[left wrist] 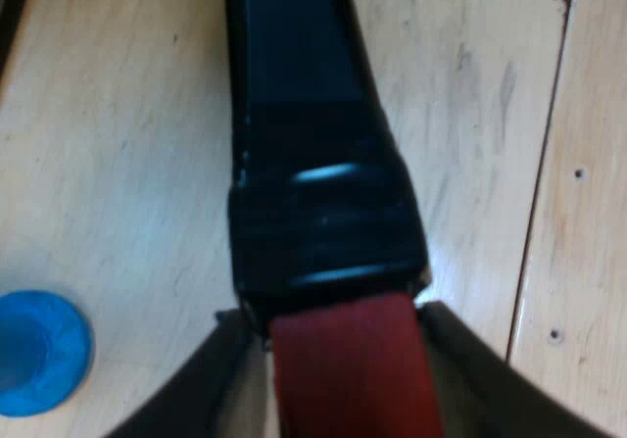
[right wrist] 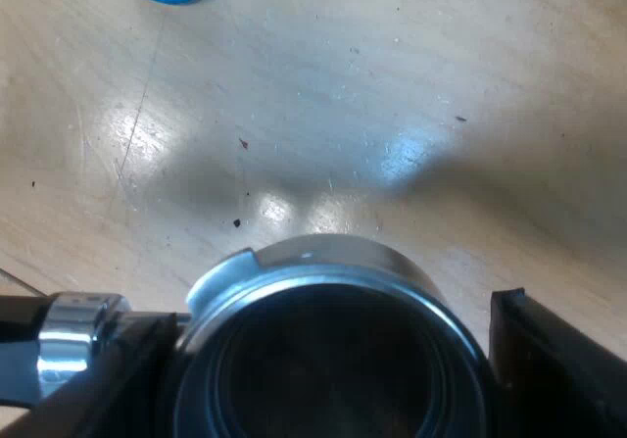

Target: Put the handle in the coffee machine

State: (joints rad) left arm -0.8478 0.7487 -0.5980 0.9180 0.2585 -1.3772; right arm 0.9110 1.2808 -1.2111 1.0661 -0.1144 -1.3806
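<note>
Left tool [left wrist: 333, 311] not yet closed on the metal holder with the black handle [left wrist: 313, 164], fingers standing around the red end [left wrist: 348, 369]; holder judged lifted clear of the pale wooden surface [left wrist: 118, 144], not lying on it.

Taking twelve o'clock as the left tool's reach: handle's long axis ran six to twelve; red end at six, between the fingers; black shaft pointed away to twelve; cup end therefore lay farthest from this tool.

At the right tool [right wrist: 328, 360]: the holder's round steel basket ring [right wrist: 323, 262] sat close in at centre, mouth open toward the tool; chrome neck led off to nine o'clock; this tool gripped it.

Round blue plastic tamper [left wrist: 39, 352] stood on the surface near eight o'clock of the left tool, well apart from the holder.

Judgement: right arm had the load and left was the one to drive; the insertion turned on the basket end leading at twelve, handle trailing; ring would need to meet the machine's front level before any twist.
</note>
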